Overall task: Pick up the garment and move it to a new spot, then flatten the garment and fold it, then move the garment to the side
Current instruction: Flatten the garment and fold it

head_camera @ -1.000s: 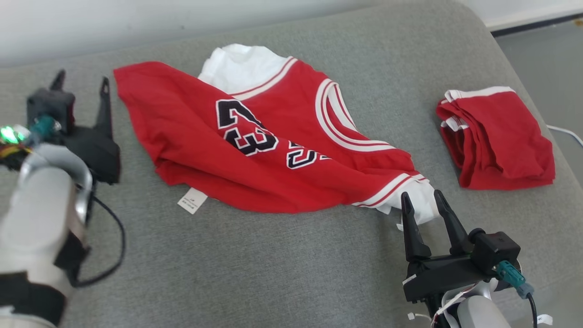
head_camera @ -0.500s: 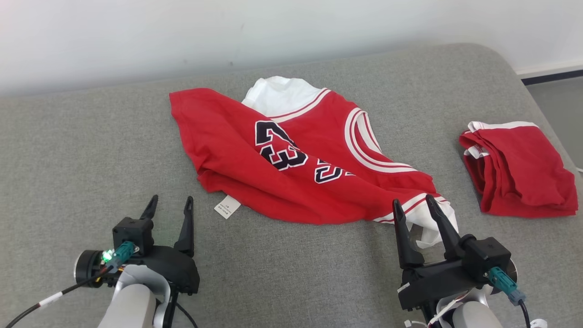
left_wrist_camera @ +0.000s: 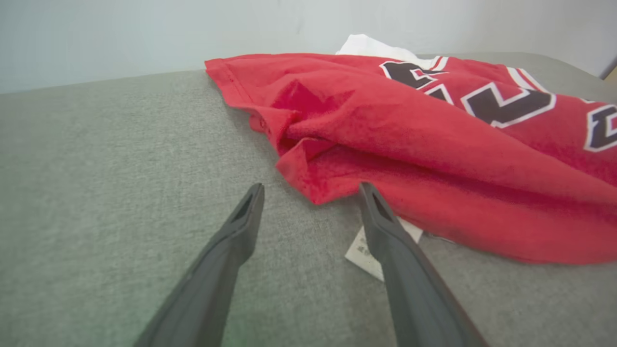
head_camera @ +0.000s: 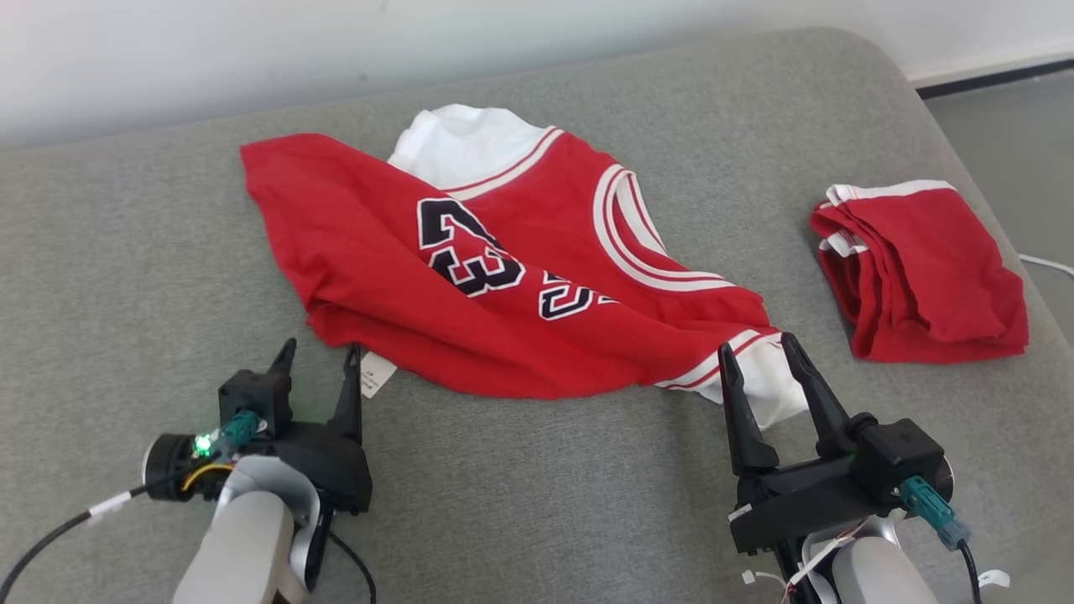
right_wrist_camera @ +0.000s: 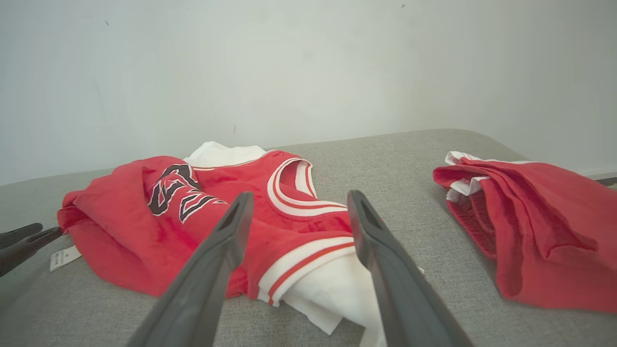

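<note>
The garment (head_camera: 470, 277) is a red jersey with a black "23" and white trim, lying rumpled on a grey cushion (head_camera: 126, 277). White cloth shows at its top and at its near right corner (head_camera: 772, 377). My left gripper (head_camera: 319, 351) is open at the garment's near left hem, by the white label (head_camera: 375, 377). In the left wrist view the hem corner (left_wrist_camera: 308, 185) sits just beyond the open left gripper (left_wrist_camera: 312, 188). My right gripper (head_camera: 755, 346) is open, its fingers on either side of the white corner. The right wrist view shows that gripper (right_wrist_camera: 300, 195) before the garment (right_wrist_camera: 144, 231).
A folded red piece with white trim (head_camera: 923, 268) lies on the cushion to the right, seen also as red folded cloth (right_wrist_camera: 544, 231). The cushion's rounded right edge (head_camera: 965, 143) drops to the floor, where a white cable (head_camera: 1045, 264) runs. A pale wall stands behind.
The left arm has drawn back from the garment's far left corner to its near left hem. The head camera has shifted. The right gripper stays at the white corner.
</note>
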Available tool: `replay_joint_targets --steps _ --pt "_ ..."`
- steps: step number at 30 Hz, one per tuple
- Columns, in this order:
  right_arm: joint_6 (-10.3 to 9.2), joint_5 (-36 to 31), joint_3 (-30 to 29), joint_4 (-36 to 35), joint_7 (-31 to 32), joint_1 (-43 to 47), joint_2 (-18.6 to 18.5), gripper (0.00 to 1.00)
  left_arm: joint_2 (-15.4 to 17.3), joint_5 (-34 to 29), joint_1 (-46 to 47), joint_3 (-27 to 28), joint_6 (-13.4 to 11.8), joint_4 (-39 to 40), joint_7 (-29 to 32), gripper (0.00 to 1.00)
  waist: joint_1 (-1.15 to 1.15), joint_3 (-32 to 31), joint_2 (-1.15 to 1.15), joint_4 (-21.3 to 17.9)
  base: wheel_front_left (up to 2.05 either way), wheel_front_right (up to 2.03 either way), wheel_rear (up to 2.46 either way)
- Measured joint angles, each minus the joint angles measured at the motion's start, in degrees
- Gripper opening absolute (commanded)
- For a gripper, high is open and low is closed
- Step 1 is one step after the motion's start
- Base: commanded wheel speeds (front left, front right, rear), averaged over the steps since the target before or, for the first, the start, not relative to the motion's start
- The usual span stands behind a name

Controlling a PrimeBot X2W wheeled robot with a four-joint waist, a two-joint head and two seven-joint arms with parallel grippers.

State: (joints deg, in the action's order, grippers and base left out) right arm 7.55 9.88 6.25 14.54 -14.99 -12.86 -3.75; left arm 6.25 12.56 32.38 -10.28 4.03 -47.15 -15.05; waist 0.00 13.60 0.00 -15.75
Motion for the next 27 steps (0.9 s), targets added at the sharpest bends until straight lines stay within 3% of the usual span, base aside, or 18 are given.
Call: replay_joint_targets --steps 6,7,8,9,10,11,20,27 --pt "0.00 -0.07 0.03 -1.08 0.00 -0.31 -0.03 1.00 -0.11 -0.41 2.98 1.87 -1.08 -2.29 0.00 1.00 0.00 1.63 0.00 -1.57 0.00 0.00 0.00" --pt "0.00 -0.07 -0.04 -1.19 0.00 -0.36 -0.02 1.00 -0.07 -0.47 3.17 2.11 -1.09 -2.79 0.00 0.92 0.00 1.89 0.00 -1.71 0.00 0.00 0.00" --pt "0.00 -0.07 -0.11 -1.31 0.00 -0.38 -0.02 1.00 -0.07 -0.48 3.32 2.41 -1.29 -2.98 0.00 0.67 0.00 2.10 0.00 -1.83 0.00 0.00 0.00" --pt "0.00 -0.07 -0.20 -1.44 0.00 -0.40 -0.01 1.00 -0.12 -0.63 3.48 2.64 -1.56 -3.02 0.00 0.58 0.00 2.28 0.00 -1.92 0.00 0.00 0.00" --pt "0.00 -0.08 -0.32 -1.53 0.00 -0.39 0.00 1.00 -0.27 -0.91 3.60 2.77 -1.58 -3.00 0.00 0.34 0.00 2.41 0.00 -1.96 0.00 0.00 0.00" --pt "0.00 -0.08 -0.52 -1.54 0.00 -0.38 0.01 1.00 -0.41 -0.97 3.69 2.90 -1.57 -2.98 0.00 0.00 0.00 2.46 0.00 -1.91 0.00 0.00 0.00" --pt "0.00 -0.07 -1.54 -0.56 0.00 0.12 0.30 1.00 -1.51 -1.48 1.23 5.69 -2.03 2.21 0.01 0.00 0.01 1.45 0.00 -0.09 0.00 0.00 0.00" --pt "0.00 -0.42 -3.28 1.89 0.00 3.30 0.46 1.00 -2.93 -0.22 -8.89 9.84 -3.15 10.56 0.00 0.00 0.00 -2.64 0.00 2.87 0.00 0.00 0.00"
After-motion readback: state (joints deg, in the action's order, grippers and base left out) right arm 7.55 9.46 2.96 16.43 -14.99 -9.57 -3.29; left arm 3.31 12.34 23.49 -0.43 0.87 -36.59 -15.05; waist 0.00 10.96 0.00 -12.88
